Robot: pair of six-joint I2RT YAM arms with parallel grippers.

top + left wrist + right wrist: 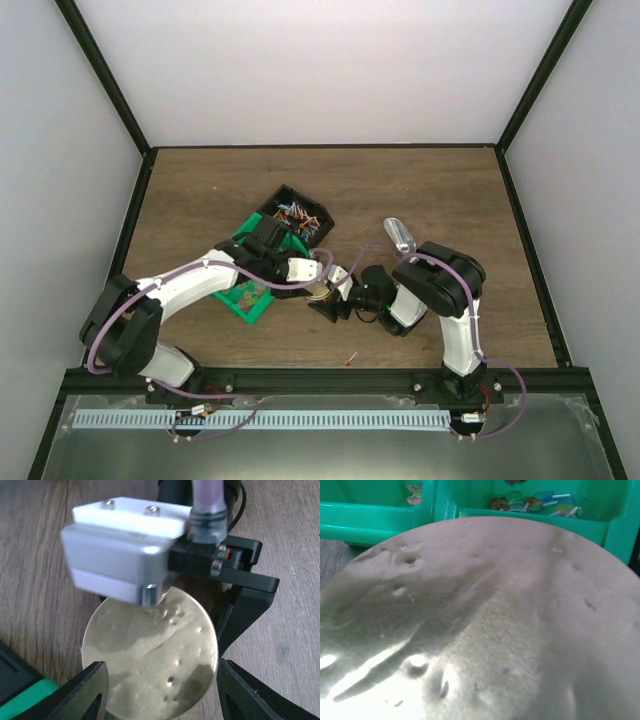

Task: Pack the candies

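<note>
A round gold lid [150, 650] lies flat between my left gripper's [160, 680] two black fingers [92, 687], which are closing on its left and right edges. In the top view my left gripper [309, 282] and right gripper [335, 303] meet at the table's middle. The lid [485, 615] fills the right wrist view, where my right fingers are hidden. One right finger [242, 610] runs along the lid's right edge, and whatever is under the lid is hidden. The candies [293, 211] lie in a black box, and more candies [535, 502] lie in a green tray [380, 520].
The green tray [245, 298] sits partly under my left arm, with the black box [318, 222] just behind it. A silver metal scoop [400, 235] lies behind my right arm. One stray red candy [350, 358] lies near the front edge. My right wrist's white housing [120, 550] hangs over the lid's far edge.
</note>
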